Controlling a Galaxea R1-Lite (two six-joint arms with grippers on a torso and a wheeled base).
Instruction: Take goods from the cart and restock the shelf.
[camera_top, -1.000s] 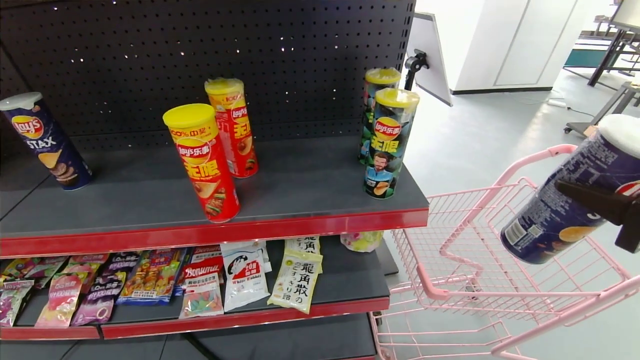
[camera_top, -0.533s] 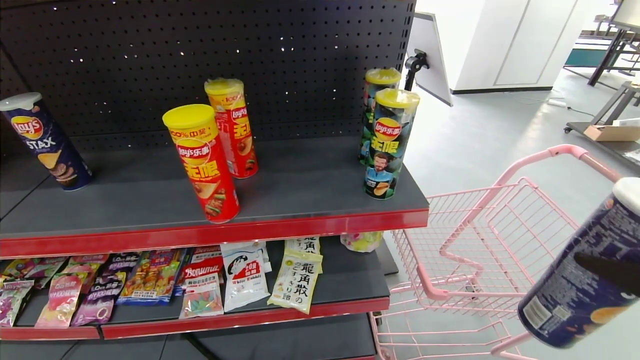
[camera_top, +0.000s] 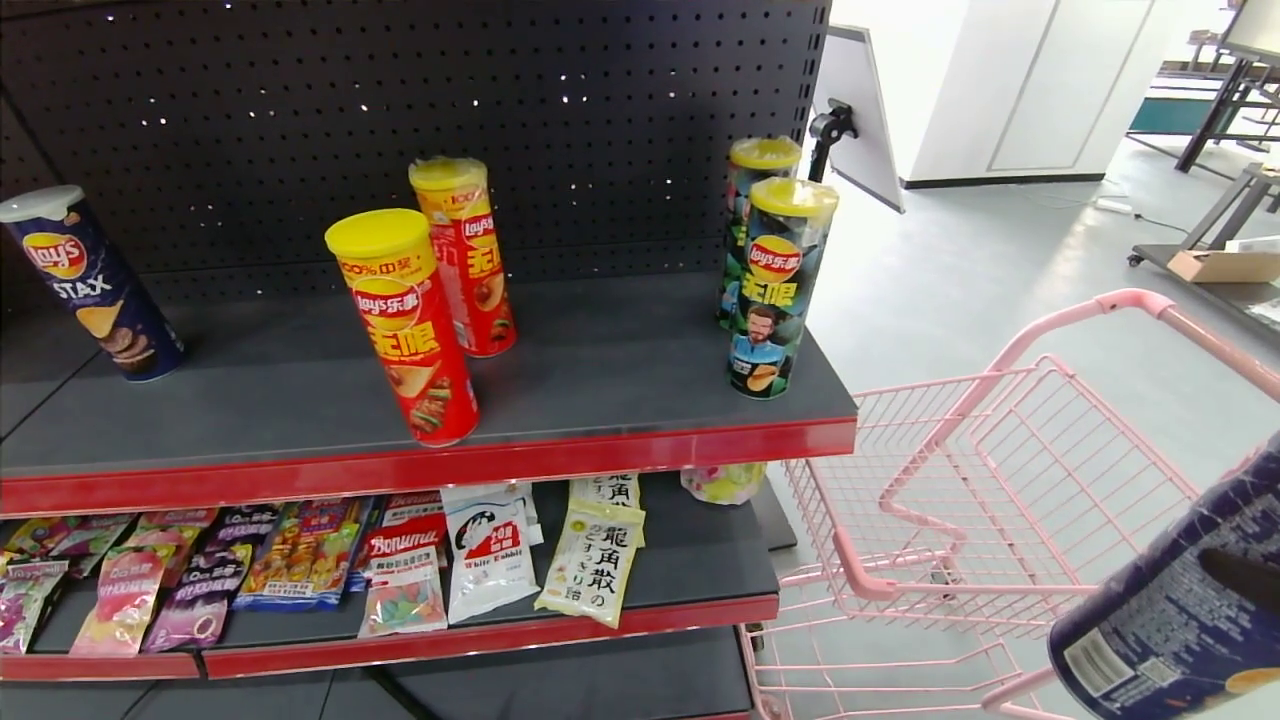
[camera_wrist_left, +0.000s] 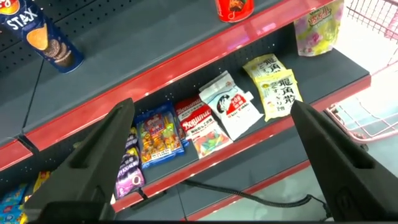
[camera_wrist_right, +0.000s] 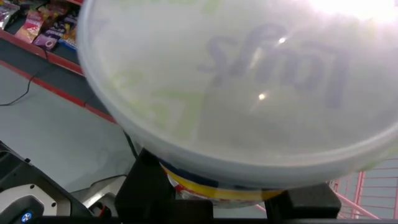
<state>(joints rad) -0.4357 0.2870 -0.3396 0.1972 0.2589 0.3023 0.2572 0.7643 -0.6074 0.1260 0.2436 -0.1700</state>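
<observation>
The left gripper (camera_wrist_left: 211, 158) hangs over the lower shelf (camera_wrist_left: 354, 68), jaws spread, holding nothing. The top shelf (camera_top: 600, 385) lies at ten o'clock from the dark blue chip can (camera_top: 1170, 610). The can tilts base toward seven o'clock above the pink cart (camera_top: 1150, 299), pinched by the nearer right gripper (camera_wrist_right: 227, 202).

A cardboard box (camera_top: 1225, 265) sits well apart from a white panel (camera_top: 865, 110)
</observation>
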